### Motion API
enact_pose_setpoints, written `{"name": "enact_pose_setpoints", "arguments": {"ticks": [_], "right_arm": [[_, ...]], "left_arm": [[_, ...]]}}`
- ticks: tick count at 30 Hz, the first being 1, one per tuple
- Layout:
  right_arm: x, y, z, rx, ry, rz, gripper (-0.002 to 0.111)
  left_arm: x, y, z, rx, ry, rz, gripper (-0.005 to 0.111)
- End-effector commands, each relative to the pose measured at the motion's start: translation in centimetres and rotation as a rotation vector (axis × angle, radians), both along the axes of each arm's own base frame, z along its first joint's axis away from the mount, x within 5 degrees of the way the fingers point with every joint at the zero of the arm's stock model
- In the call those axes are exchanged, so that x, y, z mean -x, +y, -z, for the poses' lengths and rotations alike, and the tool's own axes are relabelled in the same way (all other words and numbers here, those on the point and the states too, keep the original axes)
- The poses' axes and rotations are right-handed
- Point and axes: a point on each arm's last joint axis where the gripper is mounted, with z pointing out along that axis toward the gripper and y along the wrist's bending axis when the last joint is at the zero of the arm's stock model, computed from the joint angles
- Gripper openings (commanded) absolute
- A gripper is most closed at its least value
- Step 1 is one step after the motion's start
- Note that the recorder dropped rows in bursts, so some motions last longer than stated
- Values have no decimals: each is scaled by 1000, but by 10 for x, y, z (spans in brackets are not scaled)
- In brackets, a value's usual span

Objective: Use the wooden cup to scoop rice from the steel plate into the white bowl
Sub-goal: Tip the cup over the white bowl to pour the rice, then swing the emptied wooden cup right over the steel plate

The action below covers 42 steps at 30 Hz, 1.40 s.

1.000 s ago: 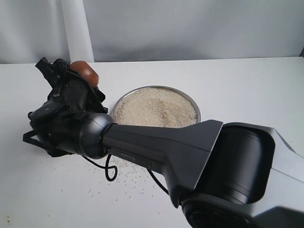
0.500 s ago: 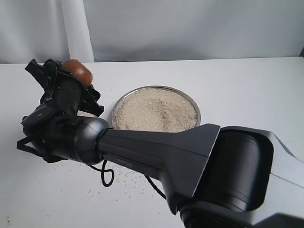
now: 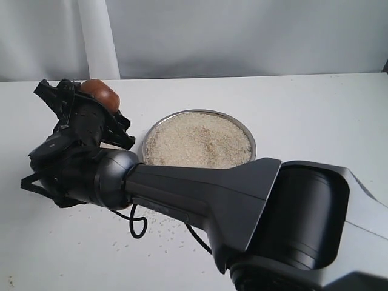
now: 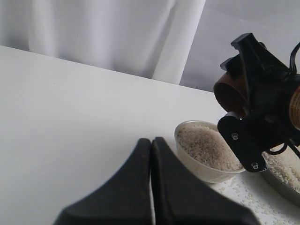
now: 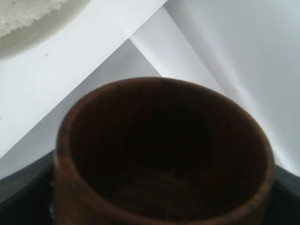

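The big steel plate (image 3: pixel 200 111) of rice (image 3: pixel 200 142) sits near the right gripper (image 4: pixel 246 101). The white bowl (image 4: pixel 187 152), with rice in it too, is just below that gripper, which squeezes the little wooden cup (image 4: pixel 229 91). The left gripper (image 4: pixel 151 187) is closed with nothing in it.

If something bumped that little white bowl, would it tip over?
Probably not: the white bowl looks low and wide, and the rice filling it likely weighs it down. A hard knock might spill grains, since they sit heaped to the rim.
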Motion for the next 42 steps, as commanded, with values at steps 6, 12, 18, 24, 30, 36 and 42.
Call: {"name": "enact_pose_setpoints", "arguments": {"ticks": [6, 12, 18, 24, 30, 36, 42], "right_arm": [[0, 1, -21, -27, -114, -8, 0], [2, 0, -16, -19, -55, 6, 0], [-3, -13, -32, -388, 33, 177, 0], [-16, -51, -83, -784, 308, 404, 0], [-34, -103, -128, -1012, 508, 585, 0], [-48, -145, -123, -755, 611, 697, 0], [-65, -166, -104, -552, 652, 710, 0]], "left_arm": [[0, 0, -1, 5, -11, 4, 0], [0, 0, -1, 5, -11, 4, 0], [0, 0, -1, 5, -11, 4, 0], [0, 0, -1, 5, -11, 4, 0], [0, 0, -1, 5, -11, 4, 0], [0, 0, -1, 5, -11, 4, 0], [0, 0, -1, 5, -11, 4, 0]]}}
